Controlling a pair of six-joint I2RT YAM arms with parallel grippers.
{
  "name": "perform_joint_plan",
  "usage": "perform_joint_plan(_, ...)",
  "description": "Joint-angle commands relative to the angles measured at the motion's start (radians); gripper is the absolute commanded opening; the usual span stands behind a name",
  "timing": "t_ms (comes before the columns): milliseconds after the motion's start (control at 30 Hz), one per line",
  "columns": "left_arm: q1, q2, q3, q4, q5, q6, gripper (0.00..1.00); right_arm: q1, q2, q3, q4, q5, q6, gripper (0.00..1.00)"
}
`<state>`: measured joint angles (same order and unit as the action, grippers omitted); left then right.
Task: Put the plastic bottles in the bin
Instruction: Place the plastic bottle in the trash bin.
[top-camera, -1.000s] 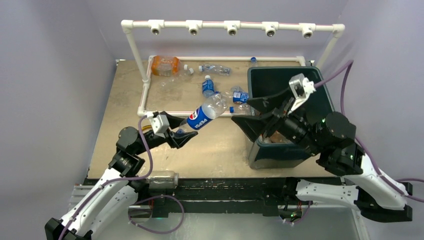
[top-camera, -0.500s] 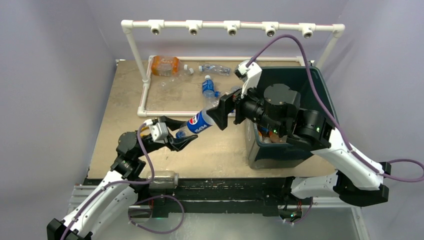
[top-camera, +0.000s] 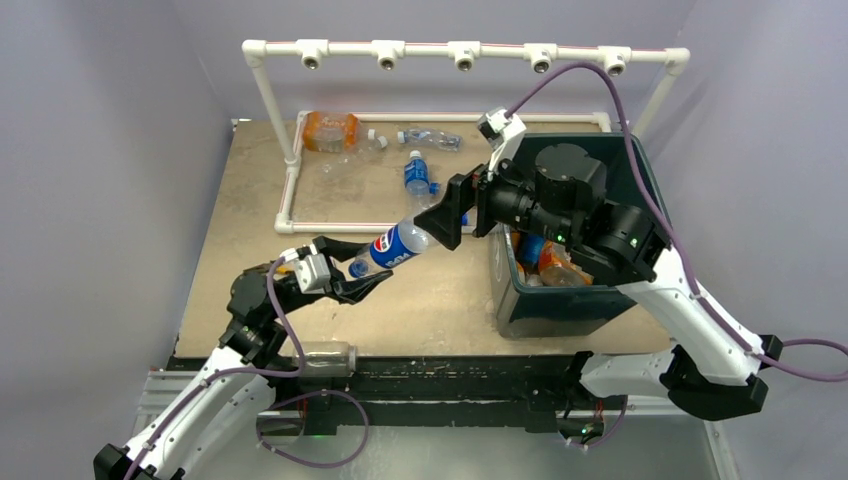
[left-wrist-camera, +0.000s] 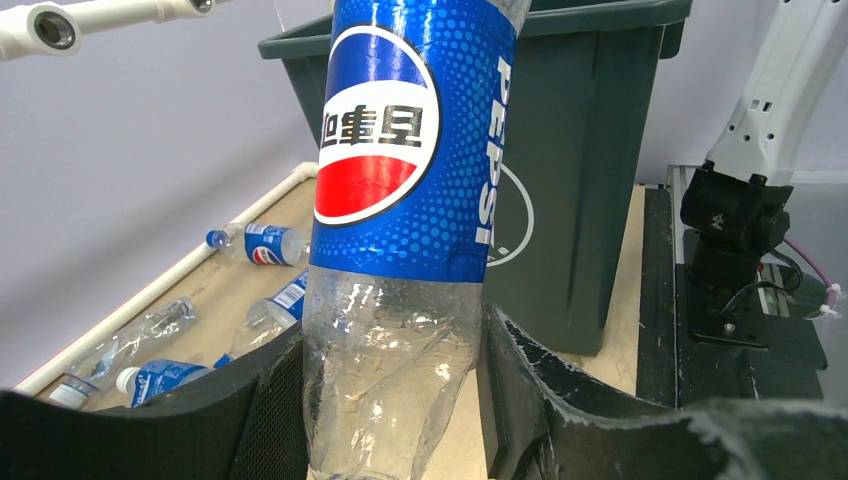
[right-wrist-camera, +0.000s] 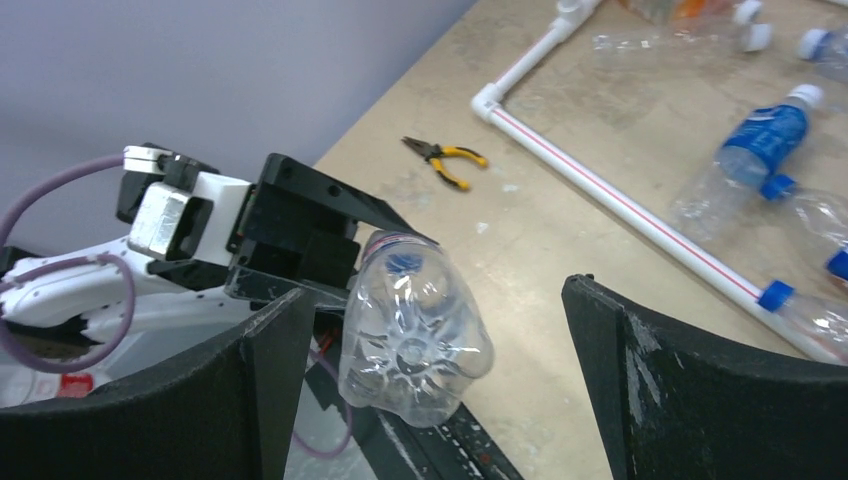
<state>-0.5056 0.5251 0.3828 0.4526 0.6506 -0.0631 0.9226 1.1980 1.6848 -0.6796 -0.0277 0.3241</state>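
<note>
My left gripper (top-camera: 352, 273) is shut on the neck end of a clear Pepsi bottle (top-camera: 393, 245) with a blue label and holds it tilted above the table. In the left wrist view the bottle (left-wrist-camera: 410, 150) stands between my fingers (left-wrist-camera: 515, 370). My right gripper (top-camera: 447, 215) is open, its jaws just short of the bottle's base. In the right wrist view the base (right-wrist-camera: 415, 340) sits nearer the left finger (right-wrist-camera: 280, 360). The dark green bin (top-camera: 550, 310) stands at the right and holds several bottles (top-camera: 545, 262).
Loose bottles lie inside the white PVC frame (top-camera: 288, 190): an orange one (top-camera: 330, 131), a clear one (top-camera: 430, 139), a blue-labelled one (top-camera: 416, 172). Yellow-handled pliers (right-wrist-camera: 445, 160) lie on the table. A clear bottle (top-camera: 325, 358) rests at the table's front edge.
My right arm has swung left from over the bin, and its open jaws are now just short of the bottle's base. My left gripper has stayed almost in place with the bottle.
</note>
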Motion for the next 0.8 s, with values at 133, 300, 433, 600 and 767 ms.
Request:
perform_joint_plan(133,-0.004,-0.016,-0.001,0.044,-0.015,0.023,0.19,-0.014,0.029,-0.045,0.074,-0.192,0.066,0.98)
perform_joint_plan(300,-0.004,-0.022,-0.002,0.050,-0.022,0.018,0.18,-0.014,0.029,-0.081,0.068,-0.205,0.070,0.92)
perform_joint_plan(433,-0.004,-0.020,-0.001,0.052,-0.031,0.014,0.18,-0.014,0.026,-0.099,0.082,-0.196,0.077,0.77)
perform_joint_plan(600,-0.004,-0.028,-0.005,0.053,-0.042,0.013,0.18,-0.014,0.007,-0.125,0.138,-0.195,0.091,0.69)
perform_joint_plan(767,-0.004,-0.020,-0.004,0.053,-0.037,0.010,0.18,-0.014,0.012,-0.135,0.164,-0.207,0.098,0.74)
